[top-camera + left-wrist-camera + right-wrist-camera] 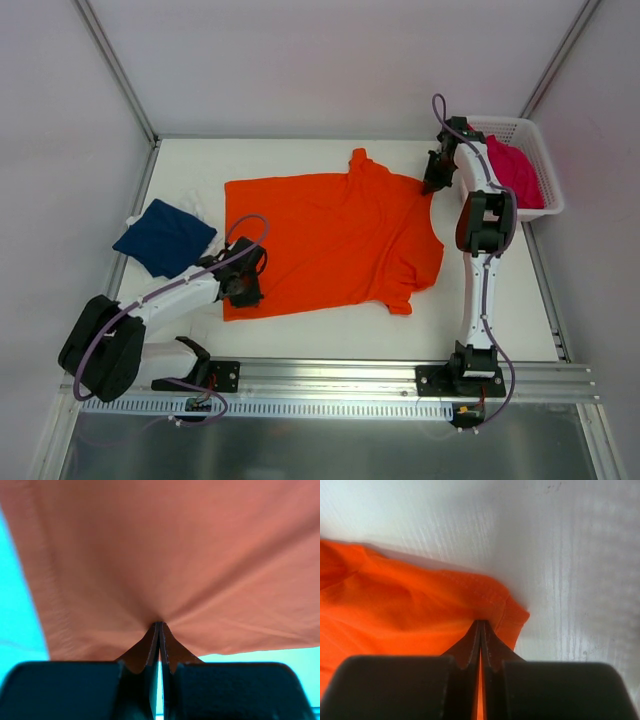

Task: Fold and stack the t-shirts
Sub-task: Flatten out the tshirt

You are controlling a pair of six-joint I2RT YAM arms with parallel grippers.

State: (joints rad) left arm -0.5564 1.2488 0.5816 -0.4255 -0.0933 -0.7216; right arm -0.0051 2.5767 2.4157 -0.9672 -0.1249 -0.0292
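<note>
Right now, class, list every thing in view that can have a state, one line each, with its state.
Bright orange cloth t-shirt: spread open, unfolded.
Navy blue cloth t-shirt: folded, lying left of the orange one.
Magenta pink cloth t-shirt: bunched up inside the basket.
White plastic mesh basket: upright, holding the pink shirt.
Left gripper: jaws shut on the orange t-shirt's near edge.
Right gripper: jaws shut on its far edge.

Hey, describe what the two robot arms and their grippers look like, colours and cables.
The left arm and right arm are white tubular links with bulky black joints, each bolted on a black base plate. A purple cable loops along each. The left gripper and right gripper are black, with fingers tapering to thin flat tips.
</note>
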